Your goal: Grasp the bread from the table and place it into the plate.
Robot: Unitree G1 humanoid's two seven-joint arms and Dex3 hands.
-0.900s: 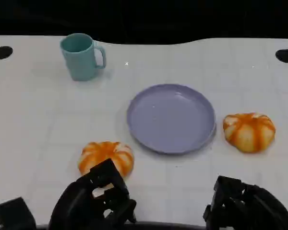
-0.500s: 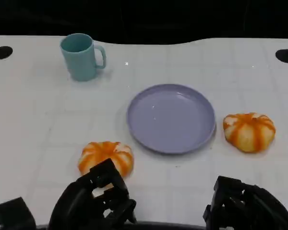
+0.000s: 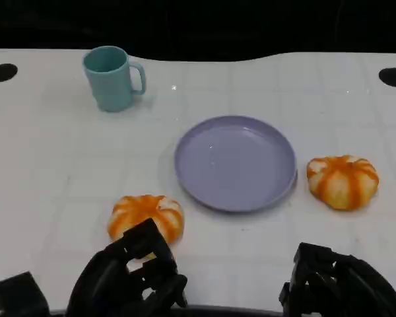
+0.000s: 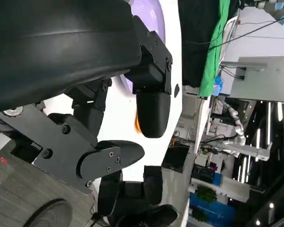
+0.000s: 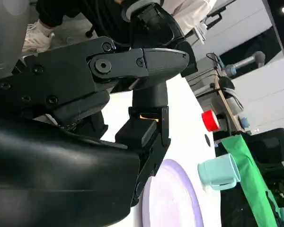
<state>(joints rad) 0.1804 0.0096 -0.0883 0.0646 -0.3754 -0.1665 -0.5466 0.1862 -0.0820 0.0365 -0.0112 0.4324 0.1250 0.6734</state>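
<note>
The left hand (image 3: pixel 129 277) sits low at the near table edge, its fingers (image 3: pixel 148 241) apart and loosely bent, reaching forward and holding nothing. The right hand (image 3: pixel 333 284) sits at the near edge on the other side, its fingers (image 3: pixel 310 261) likewise apart and holding nothing. In both wrist views each hand's fingers (image 4: pixel 154 111) (image 5: pixel 151 61) stand spread with open space between them.
</note>
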